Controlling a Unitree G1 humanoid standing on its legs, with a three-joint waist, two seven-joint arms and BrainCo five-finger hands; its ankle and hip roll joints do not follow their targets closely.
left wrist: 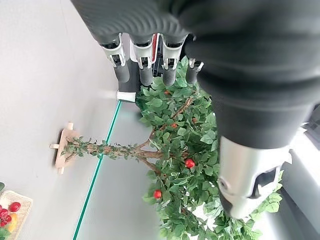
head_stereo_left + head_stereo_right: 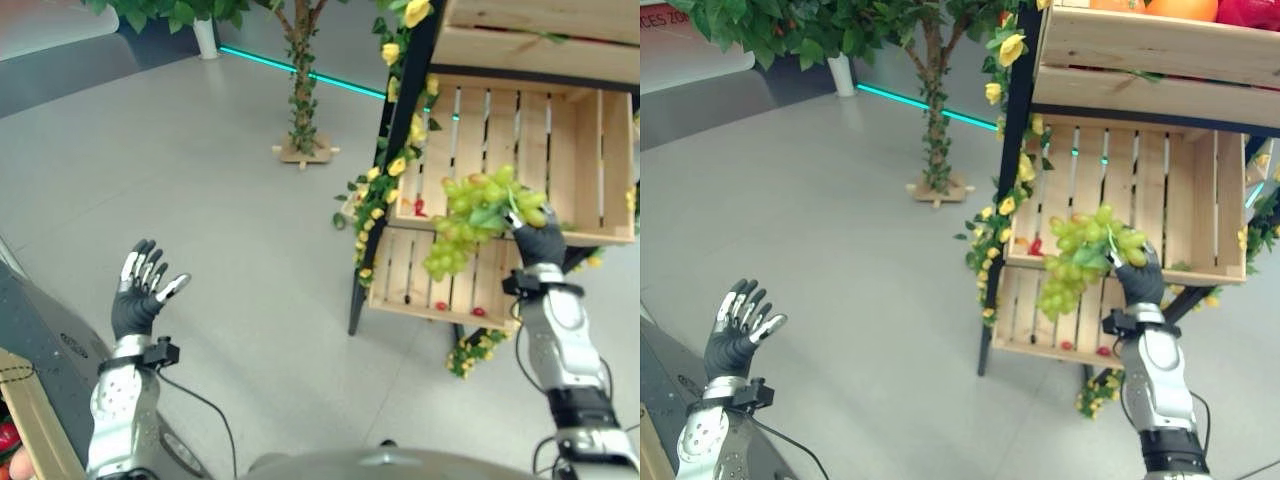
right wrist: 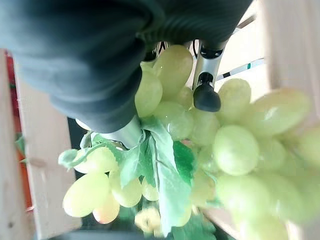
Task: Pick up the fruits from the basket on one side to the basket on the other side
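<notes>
The two eye views look down from the head at the grey floor (image 2: 200, 200) and the wooden crate shelf (image 2: 1200, 190); both share them. The left wrist view looks along its fingers towards a small tree (image 1: 175, 150). The right wrist view sits very close to green grapes (image 3: 235, 150).

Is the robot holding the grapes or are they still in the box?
Holding them. The right hand is curled round the green grape bunch, which hangs in front of the wooden crate, lifted off its slats.
</notes>
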